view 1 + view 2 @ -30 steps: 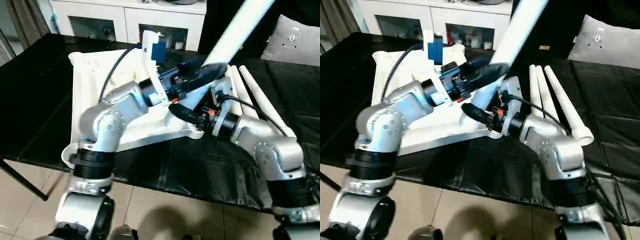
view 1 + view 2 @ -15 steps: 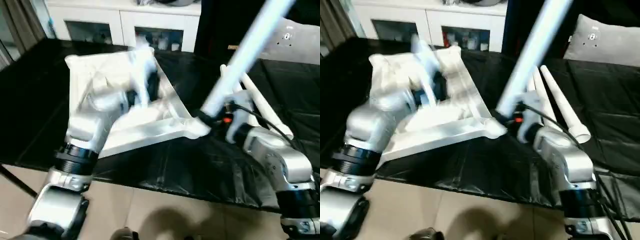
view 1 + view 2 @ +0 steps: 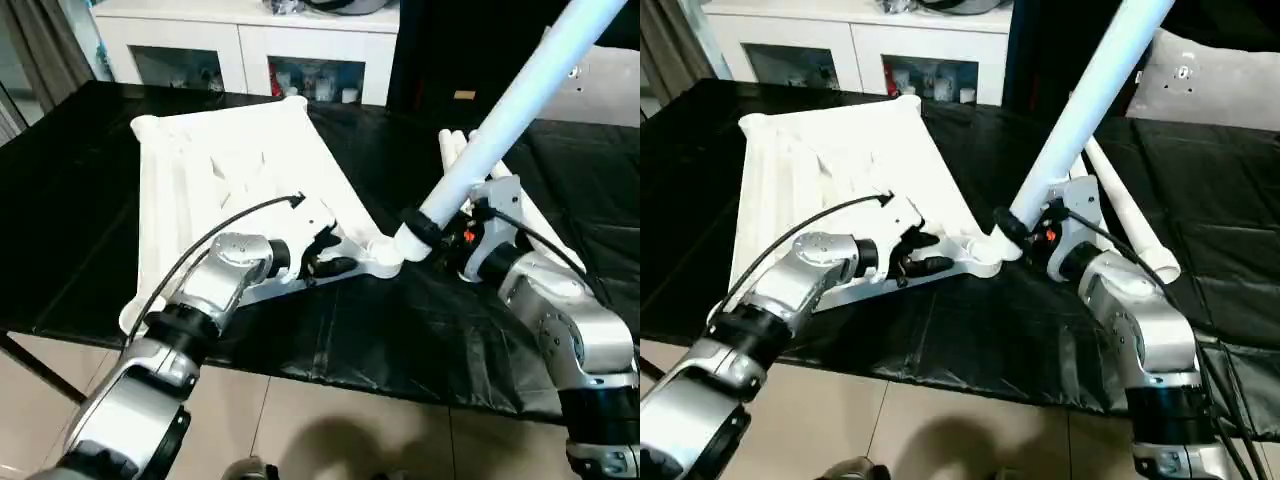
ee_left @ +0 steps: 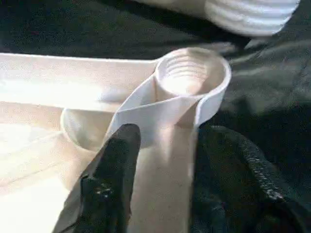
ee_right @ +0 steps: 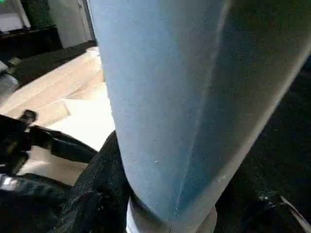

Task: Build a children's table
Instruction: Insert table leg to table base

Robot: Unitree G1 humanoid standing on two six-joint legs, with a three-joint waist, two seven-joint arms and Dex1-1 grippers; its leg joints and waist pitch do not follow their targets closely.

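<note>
Now, centre frame: the white table top [image 3: 235, 165] lies ribbed underside up on the black table cover [image 3: 400, 330], tilted so one corner points toward the lower middle of the picture. That corner's round socket [image 4: 192, 73] is empty, threads visible inside. The left gripper [image 3: 330, 262] sits at this corner, its two black fingers [image 4: 114, 179] spread apart and straddling the top's edge wall just behind the socket. The right gripper [image 3: 425, 228] is clamped around the lower end of one white leg [image 3: 520, 90], which slants up to the upper right of the frame, its base hovering just beside the socket. Three more legs [image 3: 1120, 200] lie together on the cover, right of centre, behind the right arm.
</note>
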